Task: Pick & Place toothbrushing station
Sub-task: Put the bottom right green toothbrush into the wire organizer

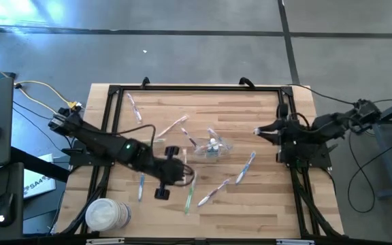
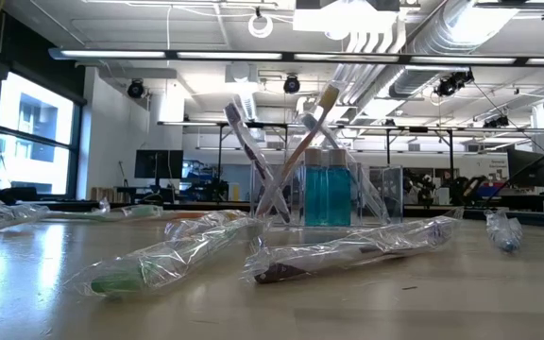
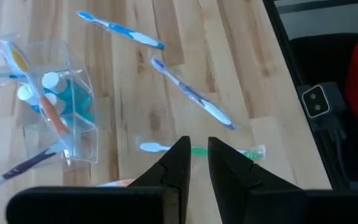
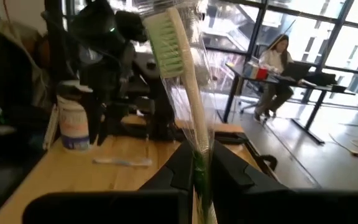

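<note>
Scattered slim pastel toothbrushes (image 1: 245, 167) clutter the middle of the light wooden tabletop (image 1: 264, 197), crowding the small clear plastic container (image 1: 212, 148). The left arm's dark gripper (image 1: 182, 165) hovers off the container's near-left side. A white tub (image 1: 105, 215) fills the near-left corner. The near-right corner lies open.

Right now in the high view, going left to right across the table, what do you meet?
White tub → left gripper → clear container → blue toothbrush → right gripper, holding a wrapped toothbrush seen clearly only in its wrist view.
</note>
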Tool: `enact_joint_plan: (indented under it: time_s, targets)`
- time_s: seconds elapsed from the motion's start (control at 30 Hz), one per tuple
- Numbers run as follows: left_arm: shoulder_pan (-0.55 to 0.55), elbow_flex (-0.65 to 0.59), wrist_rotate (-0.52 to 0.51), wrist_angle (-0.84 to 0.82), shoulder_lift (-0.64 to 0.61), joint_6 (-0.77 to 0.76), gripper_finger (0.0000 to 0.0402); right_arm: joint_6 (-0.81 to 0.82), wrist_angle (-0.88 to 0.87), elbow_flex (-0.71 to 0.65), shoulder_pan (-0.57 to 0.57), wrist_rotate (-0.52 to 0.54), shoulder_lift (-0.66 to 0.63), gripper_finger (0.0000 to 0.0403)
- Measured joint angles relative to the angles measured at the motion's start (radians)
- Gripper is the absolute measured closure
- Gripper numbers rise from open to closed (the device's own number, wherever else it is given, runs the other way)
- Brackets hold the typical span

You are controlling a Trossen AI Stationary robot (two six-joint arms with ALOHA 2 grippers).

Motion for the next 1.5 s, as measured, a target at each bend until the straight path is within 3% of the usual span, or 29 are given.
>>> enact_joint_plan:
  time_s: [0.27, 0.4, 0.67, 1.13, 1.5]
  targets:
    - [-0.087, 0.0, -0.125, 0.022, 0.0, -0.041, 0.0346, 0.004, 0.313, -0.245, -0.131, -0.112, 0.014, 0.0383]
    - [-0.099, -0.027, -0.138, 0.071, 0.002, -0.041, 0.0346, 0.023, 0.567, -0.385, -0.201, -0.265, 0.009, 0.0383]
    - [-0.095, -0.156, -0.143, 0.202, 0.003, -0.04, 0.0346, 0.06, 0.978, -0.612, -0.316, -0.434, 0.08, 0.0383]
    - [-0.095, -0.18, -0.18, 0.274, 0.003, 0.001, 0.0346, 0.183, 1.372, -0.65, -0.52, -0.644, 0.479, 0.0383]
    - [-0.096, -0.18, -0.179, 0.273, 0.003, -0.018, 0.0346, 0.231, 1.563, -0.651, -0.536, -0.665, 0.721, 0.0383]
